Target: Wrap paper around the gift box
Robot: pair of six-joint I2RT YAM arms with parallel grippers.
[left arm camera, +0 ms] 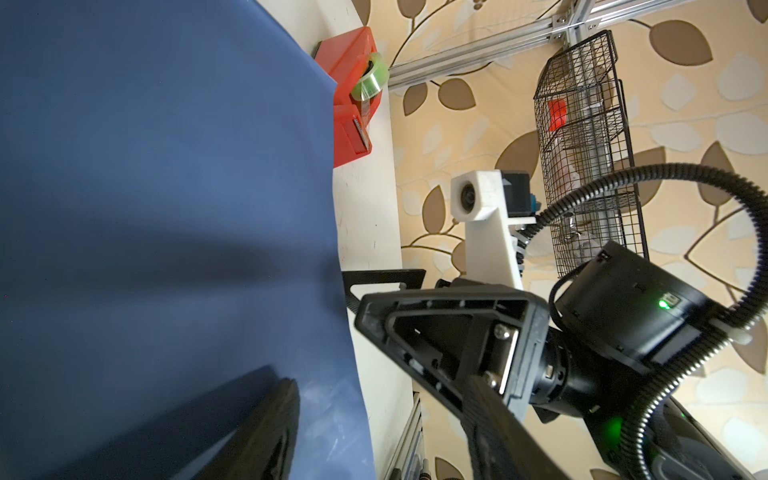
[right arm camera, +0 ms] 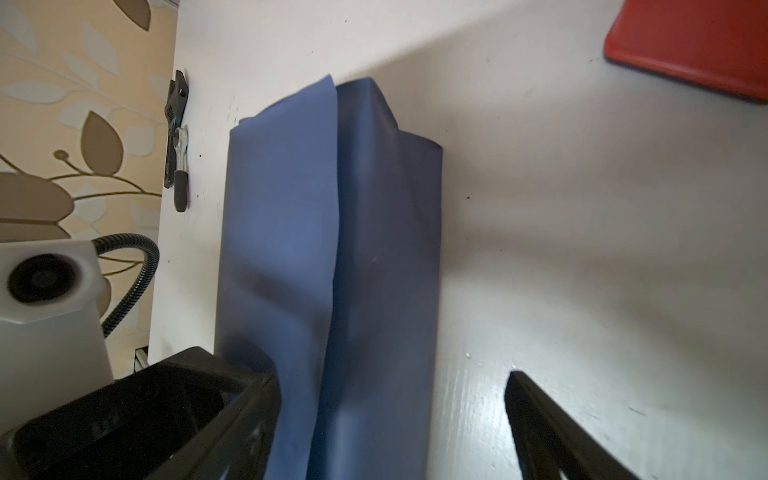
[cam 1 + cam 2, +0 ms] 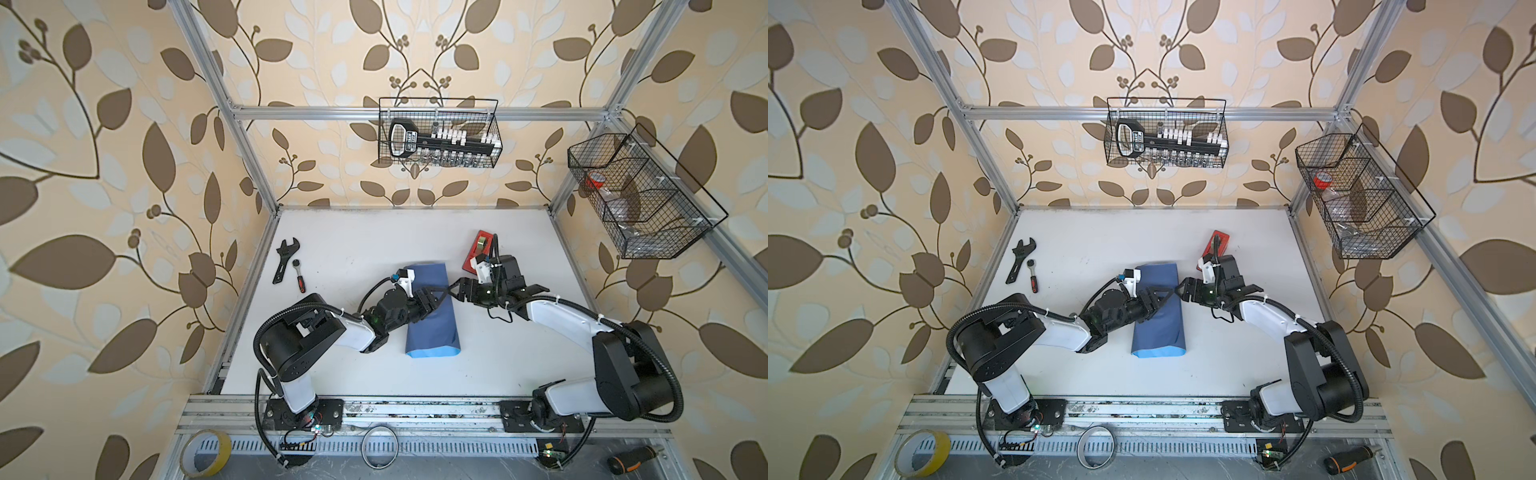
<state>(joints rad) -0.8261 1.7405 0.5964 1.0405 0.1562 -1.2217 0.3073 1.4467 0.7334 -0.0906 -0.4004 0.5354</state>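
The paper (image 3: 432,332) lies folded mid-worktop (image 3: 340,249), running 12 to 6 o'clock, box out of sight. Left pincer (image 3: 439,298), spread, is over it; right pincer (image 3: 454,293), spread, at its 3 o'clock edge.

1. I run two matching arms, the left arm (image 3: 357,332) and the right arm (image 3: 557,313). Each has glossy white link shells between bulky black joint housings.
2. A ribbed black conduit (image 1: 665,169) loops along each arm, cinched with white zip ties.
3. The left hand (image 3: 434,297) and the right hand (image 3: 455,291) are black and angular, with triangular cut-out fingers and silver screws (image 1: 500,330).
4. A white printed mount (image 1: 478,199) carries each wrist camera's round dark lens.
5. A green light (image 1: 663,305) glows on the wrist housing.
6. A black base plate (image 3: 332,409) sits under each arm.
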